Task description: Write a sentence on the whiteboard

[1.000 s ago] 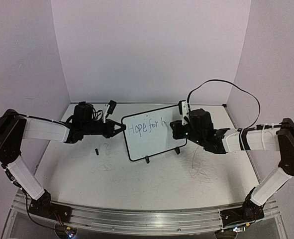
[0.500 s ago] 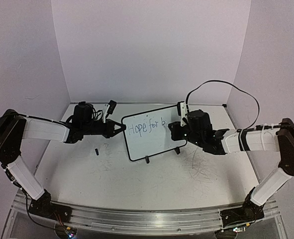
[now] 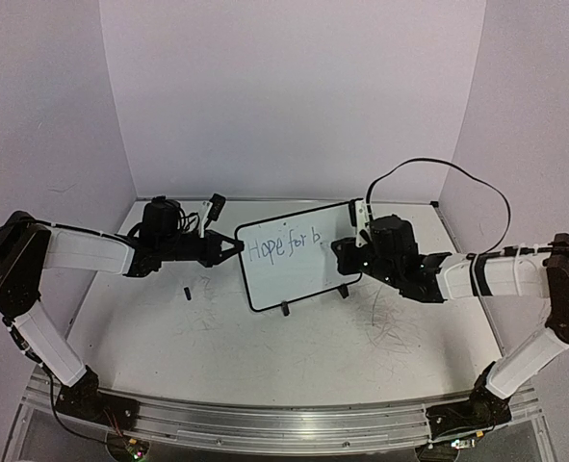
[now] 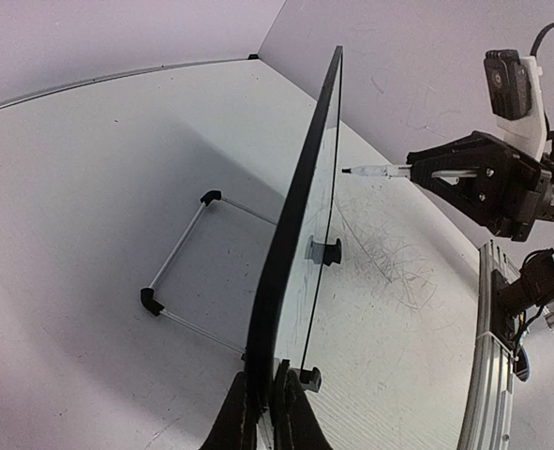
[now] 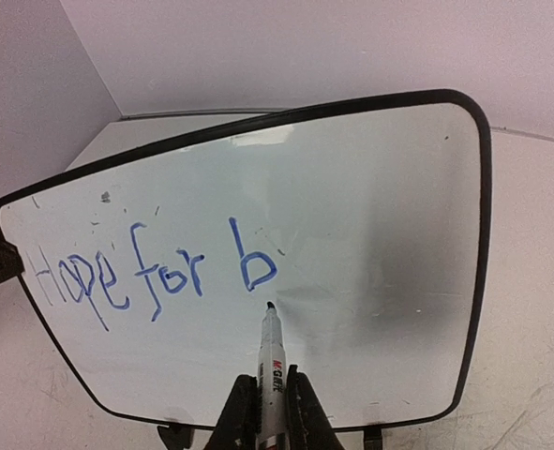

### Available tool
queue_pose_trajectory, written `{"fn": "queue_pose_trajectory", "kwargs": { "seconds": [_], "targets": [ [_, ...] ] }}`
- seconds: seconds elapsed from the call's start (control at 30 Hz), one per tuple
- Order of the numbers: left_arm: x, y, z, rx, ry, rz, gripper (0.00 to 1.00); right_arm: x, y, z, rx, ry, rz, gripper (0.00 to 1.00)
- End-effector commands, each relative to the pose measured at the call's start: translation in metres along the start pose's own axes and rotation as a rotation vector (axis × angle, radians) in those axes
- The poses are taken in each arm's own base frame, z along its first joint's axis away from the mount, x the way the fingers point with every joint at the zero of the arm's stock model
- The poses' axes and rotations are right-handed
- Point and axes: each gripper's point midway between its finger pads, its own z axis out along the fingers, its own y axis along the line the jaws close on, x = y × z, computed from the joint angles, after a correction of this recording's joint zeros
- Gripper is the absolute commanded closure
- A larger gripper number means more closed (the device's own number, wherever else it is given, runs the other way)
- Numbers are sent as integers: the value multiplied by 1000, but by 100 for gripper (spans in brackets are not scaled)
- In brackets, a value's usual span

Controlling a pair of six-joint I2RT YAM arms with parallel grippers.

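The whiteboard [image 3: 298,277] stands tilted on its two black feet at the table's middle. The sentence [image 3: 282,247], in blue, reads "Hope for b" on one line; it also shows in the right wrist view [image 5: 155,267]. My left gripper [image 3: 236,246] is shut on the board's left edge, seen edge-on in the left wrist view [image 4: 300,216] between my jaws [image 4: 265,398]. My right gripper [image 3: 340,252] is shut on a white marker [image 5: 271,361]. The marker's tip sits just below the "b", close to the board [image 5: 380,206]. The marker also shows from the side [image 4: 375,172].
A small black cap [image 3: 187,293] lies on the table left of the board. Grey scribble marks [image 3: 390,322] cover the table at the right. A wire stand [image 4: 178,272] lies behind the board. Walls close in the back and sides.
The last letter has been closed into a "b". My right gripper has drawn the marker slightly back and to the right. The left arm and board have not moved.
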Motion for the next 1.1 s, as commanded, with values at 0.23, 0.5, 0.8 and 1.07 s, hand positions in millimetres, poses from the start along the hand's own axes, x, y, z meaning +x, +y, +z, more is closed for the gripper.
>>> {"fn": "queue_pose_trajectory", "kwargs": {
  "seconds": [0.23, 0.5, 0.8, 1.07],
  "targets": [
    [3, 10, -6, -70, 10, 33, 100, -33, 1, 3, -8, -81, 22, 100],
    [3, 10, -6, -69, 12, 36, 100, -39, 1, 8, -3, -94, 18, 100],
    [5, 11, -6, -71, 15, 35, 100, -30, -1, 13, 7, -73, 20, 100],
    [4, 11, -6, -72, 14, 37, 100, -36, -11, 10, 65, -103, 34, 100]
  ]
}}
